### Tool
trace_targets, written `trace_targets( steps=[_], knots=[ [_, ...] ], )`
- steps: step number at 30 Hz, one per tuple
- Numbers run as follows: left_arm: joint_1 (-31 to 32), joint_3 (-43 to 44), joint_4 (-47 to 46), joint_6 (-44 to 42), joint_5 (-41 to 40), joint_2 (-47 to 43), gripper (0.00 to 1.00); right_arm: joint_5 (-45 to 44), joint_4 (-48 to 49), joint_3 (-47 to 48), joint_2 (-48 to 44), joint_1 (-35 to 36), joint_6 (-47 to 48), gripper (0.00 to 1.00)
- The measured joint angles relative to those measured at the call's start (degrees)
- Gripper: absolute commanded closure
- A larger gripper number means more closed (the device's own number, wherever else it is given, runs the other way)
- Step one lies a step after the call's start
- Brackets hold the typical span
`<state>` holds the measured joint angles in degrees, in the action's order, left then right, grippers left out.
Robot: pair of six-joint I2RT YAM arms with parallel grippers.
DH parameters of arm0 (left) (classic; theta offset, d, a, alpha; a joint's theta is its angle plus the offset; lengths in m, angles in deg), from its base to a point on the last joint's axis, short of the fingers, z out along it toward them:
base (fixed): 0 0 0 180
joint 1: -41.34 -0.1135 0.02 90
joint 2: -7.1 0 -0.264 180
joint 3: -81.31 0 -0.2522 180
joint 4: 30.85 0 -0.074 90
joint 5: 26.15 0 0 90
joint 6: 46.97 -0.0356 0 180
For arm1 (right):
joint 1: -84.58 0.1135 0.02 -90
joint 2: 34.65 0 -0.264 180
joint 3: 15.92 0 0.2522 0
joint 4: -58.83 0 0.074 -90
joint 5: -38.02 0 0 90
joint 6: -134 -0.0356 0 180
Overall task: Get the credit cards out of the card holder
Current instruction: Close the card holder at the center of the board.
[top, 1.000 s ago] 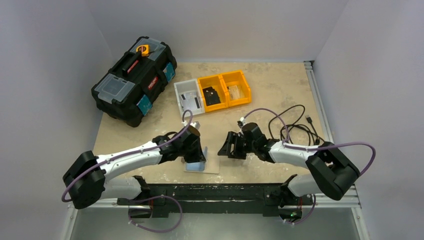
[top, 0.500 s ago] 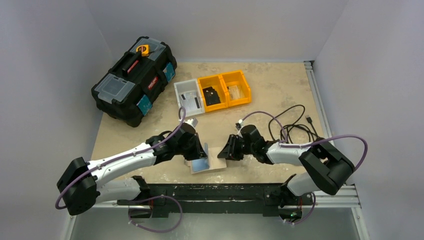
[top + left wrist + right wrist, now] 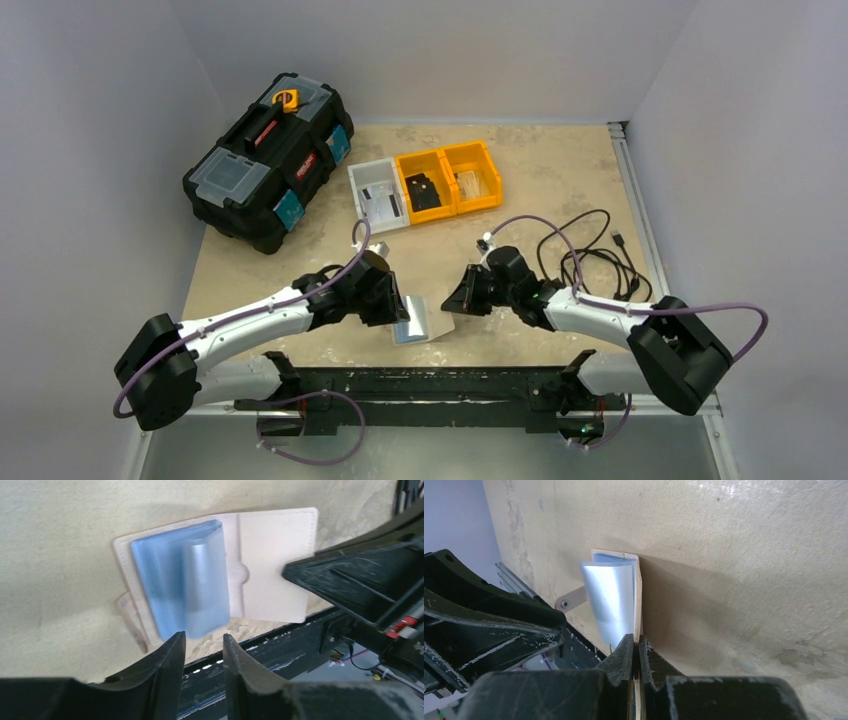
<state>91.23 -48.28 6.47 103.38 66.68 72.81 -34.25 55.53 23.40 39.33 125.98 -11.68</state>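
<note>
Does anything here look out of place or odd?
Yes. The blue plastic sleeves of the open card holder bulge upward instead of lying flat. The right gripper is shut on the holder's outer flap.

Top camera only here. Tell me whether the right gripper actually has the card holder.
Observer: Yes. In the right wrist view, the right gripper is shut on the thin beige edge of the card holder.
Operator: Report the left gripper.
Observer: The left wrist view shows the left gripper open, with nothing between its fingers.
Operator: Describe the inside of the holder.
Observer: It lies open, with a stack of blue see-through sleeves on one half.
</note>
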Motion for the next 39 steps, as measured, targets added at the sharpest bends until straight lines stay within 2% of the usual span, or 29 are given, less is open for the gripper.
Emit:
trace_targets(
  steps=[8, 17, 21, 25, 30, 32, 36, 39],
  knots=[
    [-0.07, -0.02, 5.38, -1.42, -5.38, -1.01, 0.59, -3.74, -9.40, 3.13, -4.00, 0.00, 3.93, 1.00],
    [-1.22, -2.97, 6.16, -1.55, -8.63, -4.33, 0.65, -6.21, -14.80, 7.19, -3.43, 1.33, 5.95, 1.00],
    [-1.53, -4.07, 6.67, -1.64, -9.27, -4.35, 0.72, -6.80, -16.28, 9.20, -1.97, 2.45, 6.36, 1.00],
    [-1.88, -4.81, 4.68, -2.34, -9.40, -4.09, 0.91, -7.93, -17.55, 10.49, -0.85, 3.67, 6.69, 1.00],
    [-2.25, -5.73, 1.29, -2.47, -9.40, 0.94, 0.99, -8.41, -18.80, 12.61, 0.44, 5.20, 6.67, 0.93],
    [-2.29, -6.19, -0.11, -2.43, -9.42, 3.04, 1.00, -8.85, -18.84, 13.68, 1.33, 6.01, 6.64, 0.89],
    [-2.40, -6.56, -2.38, -2.40, -9.27, 5.07, 1.00, -9.29, -18.73, 15.21, 3.17, 7.78, 6.10, 0.73],
    [-2.56, -6.56, -3.91, -2.40, -9.11, 5.66, 1.00, -9.49, -18.58, 16.48, 4.83, 9.51, 5.40, 0.69]
  ],
)
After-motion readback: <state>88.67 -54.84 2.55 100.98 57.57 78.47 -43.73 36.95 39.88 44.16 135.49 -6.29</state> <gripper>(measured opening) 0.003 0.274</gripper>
